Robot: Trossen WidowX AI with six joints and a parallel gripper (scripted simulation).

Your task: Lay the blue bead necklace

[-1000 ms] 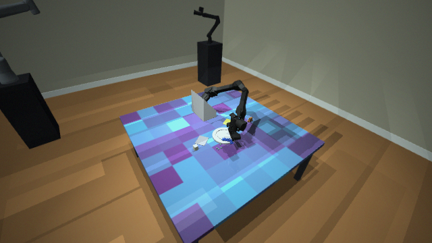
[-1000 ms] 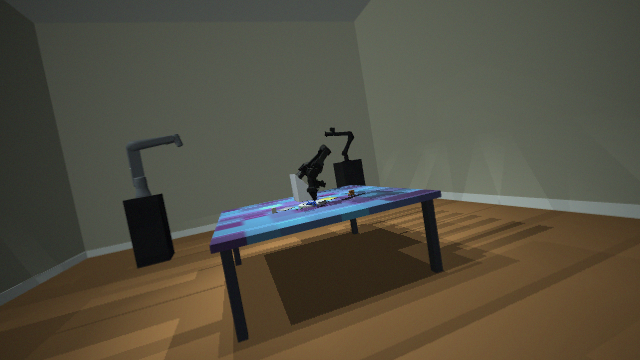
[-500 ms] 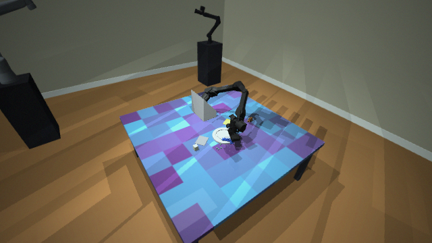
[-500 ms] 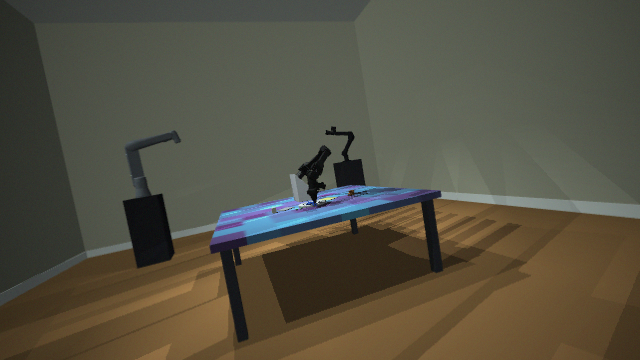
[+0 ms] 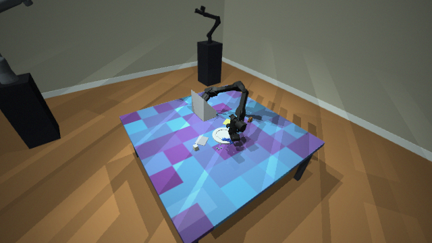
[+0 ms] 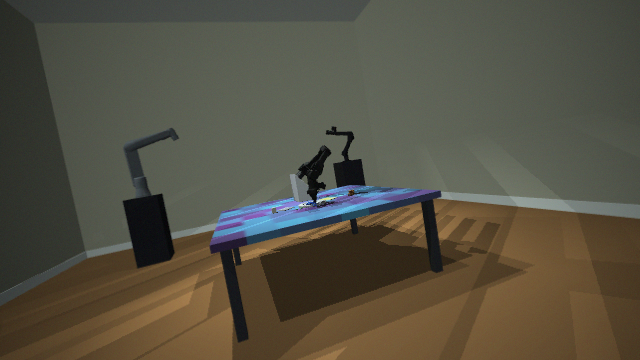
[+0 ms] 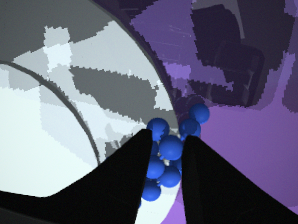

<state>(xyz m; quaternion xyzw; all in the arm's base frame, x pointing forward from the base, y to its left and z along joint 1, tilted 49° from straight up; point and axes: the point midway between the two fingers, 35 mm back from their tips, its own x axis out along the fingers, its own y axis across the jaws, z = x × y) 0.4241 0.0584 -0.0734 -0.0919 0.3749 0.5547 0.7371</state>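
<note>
The blue necklace lies bunched across the outer edge of the round white board, some beads over its rim, others beyond it above the purple patch. My claw points down at that edge, its fingers drawn nearly together, and I judge them clamped on the bunch: blue beads fill the narrow gap between the tips.

So the grasp looks made, or all but made. The laying is left. The dark curved line on the board, which I take for the groove's edge, has no beads along the stretch my wrist view shows. I judge the task to be in its early part: the strand has yet to be lifted, carried inward and spread around the ring. A bead or two could slip from my tips on the way.

Just outside the board lie some small green beads. Farther out are a white card, a pale cube and, behind, an upright grey panel, all on the patchwork table.
</note>
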